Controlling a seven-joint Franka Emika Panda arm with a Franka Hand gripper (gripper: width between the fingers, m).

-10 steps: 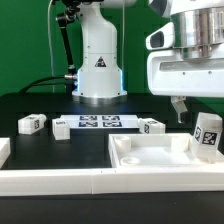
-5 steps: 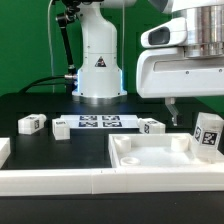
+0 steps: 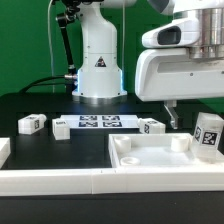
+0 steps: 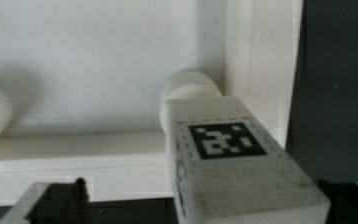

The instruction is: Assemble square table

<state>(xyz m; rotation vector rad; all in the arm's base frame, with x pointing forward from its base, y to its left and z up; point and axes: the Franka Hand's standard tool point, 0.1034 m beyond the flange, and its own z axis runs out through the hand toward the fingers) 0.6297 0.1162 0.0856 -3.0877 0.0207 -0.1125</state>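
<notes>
The table top (image 3: 150, 158) is a white plastic square slab w/ raised rim and round corner recesses. It lies flat on the black desk (image 3: 30, 100), at the front of the ext. view's right. The standing leg (image 3: 208, 136), a small smooth white block, is upright at the slab's near right corner, long axis vertical. Whether it sits in the recess, I cannot tell. Its tag (image 4: 226, 140) is a black-and-white square pattern w/o readable writing.

Three more lie low on the desk behind the slab: a left leg (image 3: 31, 123), a second leg (image 3: 61, 128) and a third leg (image 3: 152, 126), each w/ a tag.

The hand (image 3: 188, 118) hangs over the standing leg, released and spread wide, grasping nothing. One dark finger (image 3: 170, 114) is apart from the leg.
</notes>
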